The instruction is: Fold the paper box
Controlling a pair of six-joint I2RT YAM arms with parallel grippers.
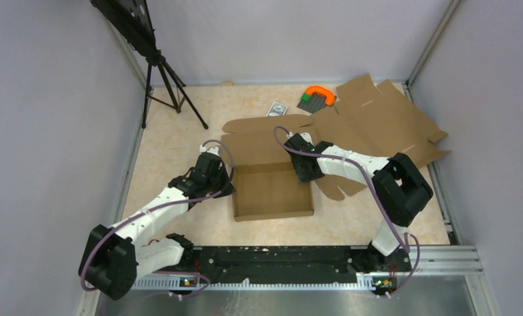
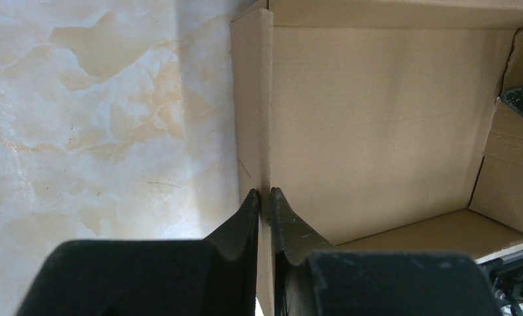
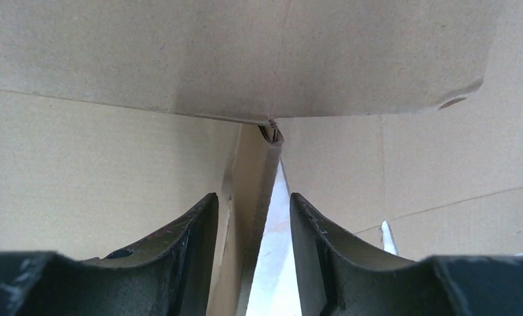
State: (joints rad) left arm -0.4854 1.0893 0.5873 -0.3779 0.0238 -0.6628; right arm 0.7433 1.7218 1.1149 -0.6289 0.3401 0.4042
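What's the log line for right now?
stage: side walls up, lid open | left gripper: shut on paper box left wall | right gripper: open, astride right wall

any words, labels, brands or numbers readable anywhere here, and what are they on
No text can be read in any view.
small grey card pack: some dark print, too small and blurred to read.
paper box: plain brown, no print showing.
flat cardboard sheet: plain brown, no print showing.
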